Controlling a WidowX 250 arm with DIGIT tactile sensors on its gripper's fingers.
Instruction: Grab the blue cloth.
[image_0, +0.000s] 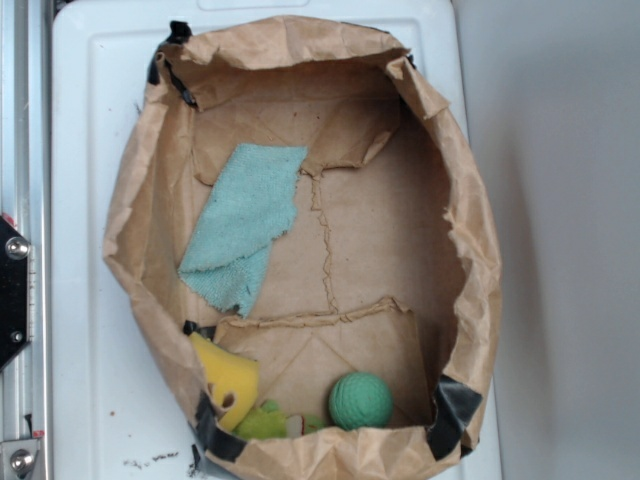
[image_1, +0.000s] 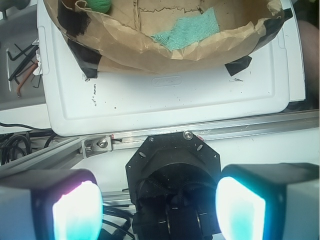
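Only the wrist view shows the gripper (image_1: 159, 207): its two glowing pads (image_1: 77, 212) stand wide apart with nothing between them, well short of the brown paper bag (image_0: 470, 250), above a metal rail (image_1: 240, 127) and black mount (image_1: 172, 170). Loose hex keys (image_1: 20, 62) lie off to one side there. The exterior view looks straight down into the bag on the white counter (image_0: 80, 200). One blue cloth (image_0: 240, 225) lies flat against the bag's left inner side. One green ball (image_0: 360, 400), one yellow sponge (image_0: 228, 378) and one small green toy (image_0: 265, 422) sit at the near end, apart from the cloth. Black tape (image_0: 455, 410) patches the rim.
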